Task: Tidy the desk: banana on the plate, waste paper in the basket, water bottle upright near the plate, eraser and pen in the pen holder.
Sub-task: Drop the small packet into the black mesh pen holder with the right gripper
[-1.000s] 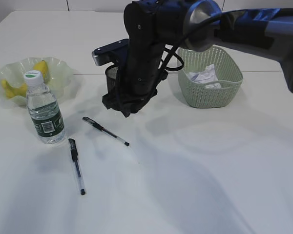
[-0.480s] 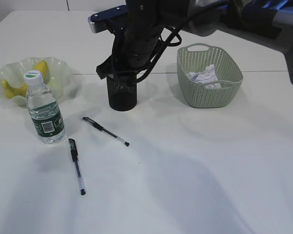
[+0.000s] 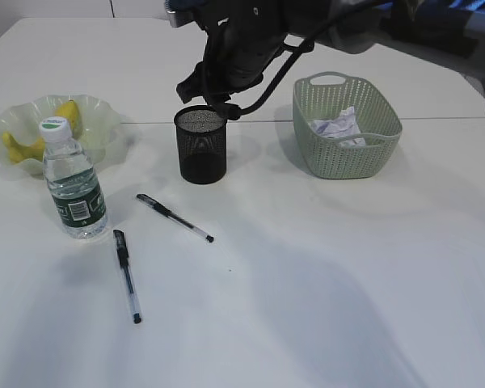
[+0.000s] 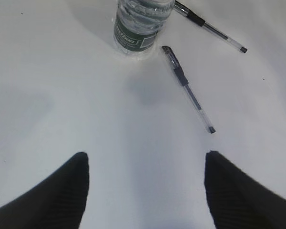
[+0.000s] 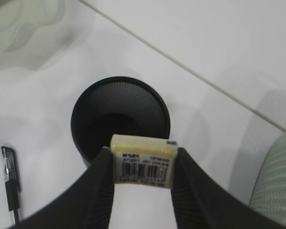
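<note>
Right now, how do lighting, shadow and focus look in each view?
Exterior: even light, broad soft arm shadows on the desk, right arm cropped at top. Left wrist: sharp pens, water bottle cut off by the frame, dark fingers. Right wrist: eraser sharp, its print unreadable, pen holder interior dark.

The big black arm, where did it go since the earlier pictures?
It rose from beside the pen holder to above it, uncovering the cup. Its tool grips the eraser. Both pens, water bottle, banana and basket stayed put.
</note>
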